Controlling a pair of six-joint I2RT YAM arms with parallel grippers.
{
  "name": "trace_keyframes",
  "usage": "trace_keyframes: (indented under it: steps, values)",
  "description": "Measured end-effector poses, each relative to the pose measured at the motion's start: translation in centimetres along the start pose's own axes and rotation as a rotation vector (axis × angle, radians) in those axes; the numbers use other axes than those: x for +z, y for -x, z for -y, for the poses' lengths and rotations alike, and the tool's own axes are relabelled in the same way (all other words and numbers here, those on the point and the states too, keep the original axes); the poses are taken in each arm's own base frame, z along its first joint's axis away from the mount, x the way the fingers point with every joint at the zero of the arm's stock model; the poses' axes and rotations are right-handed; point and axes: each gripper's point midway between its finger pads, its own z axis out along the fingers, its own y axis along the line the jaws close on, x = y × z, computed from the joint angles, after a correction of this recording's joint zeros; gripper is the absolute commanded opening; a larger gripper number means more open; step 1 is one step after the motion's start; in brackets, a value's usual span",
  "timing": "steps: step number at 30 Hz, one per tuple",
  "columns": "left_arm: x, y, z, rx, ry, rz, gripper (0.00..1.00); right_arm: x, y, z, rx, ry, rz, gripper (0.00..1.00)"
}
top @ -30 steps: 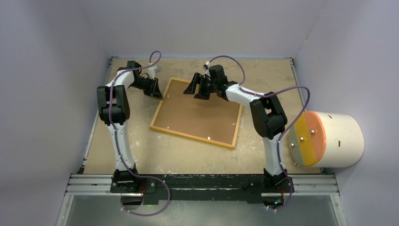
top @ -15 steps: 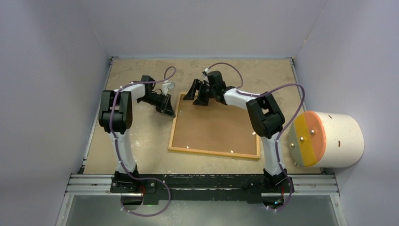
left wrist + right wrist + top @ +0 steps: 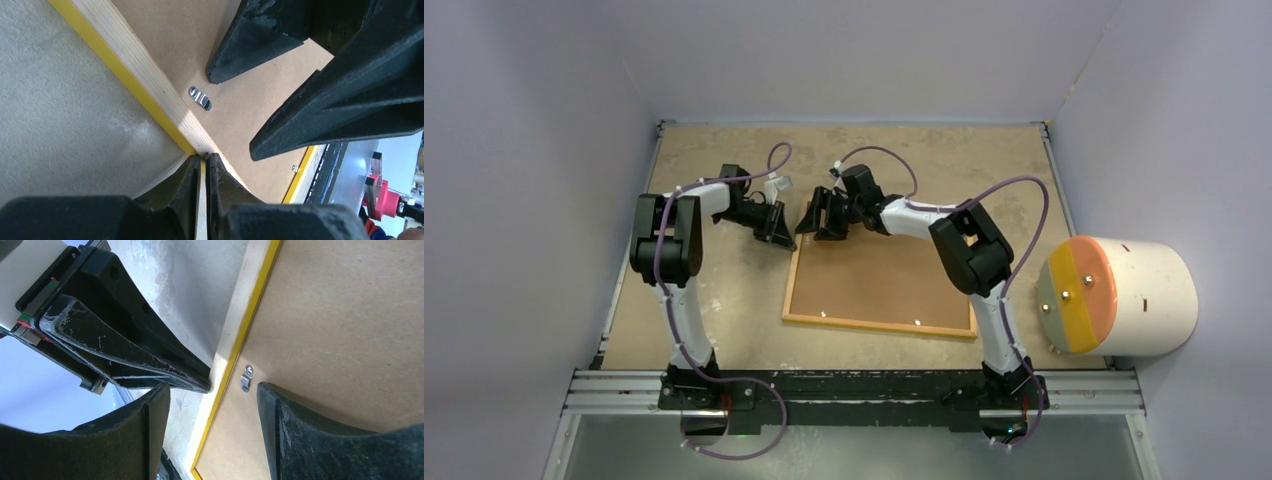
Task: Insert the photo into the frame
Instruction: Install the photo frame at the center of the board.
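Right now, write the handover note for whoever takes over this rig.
Left tool: shut, tips against the rim of the frame at its far left corner.
Right tool: open, astride a clip by that same corner.
The frame lies face down, with the backing board in it.
Photo: not in view; whether it sits under the board cannot be told.
Done: board seated, as far as can be seen.
Left: confirm the photo is inside, then probably secure the clips.
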Motion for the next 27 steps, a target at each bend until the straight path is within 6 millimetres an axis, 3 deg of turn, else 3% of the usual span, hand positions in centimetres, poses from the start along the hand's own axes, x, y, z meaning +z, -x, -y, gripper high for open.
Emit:
trace_keyframes:
  steps: [27]
  values:
    - [0.0,0.0,0.0,-0.021,-0.001,0.004,0.09,1.6,-0.8,-1.3,0.035,0.038,-0.016,0.63]
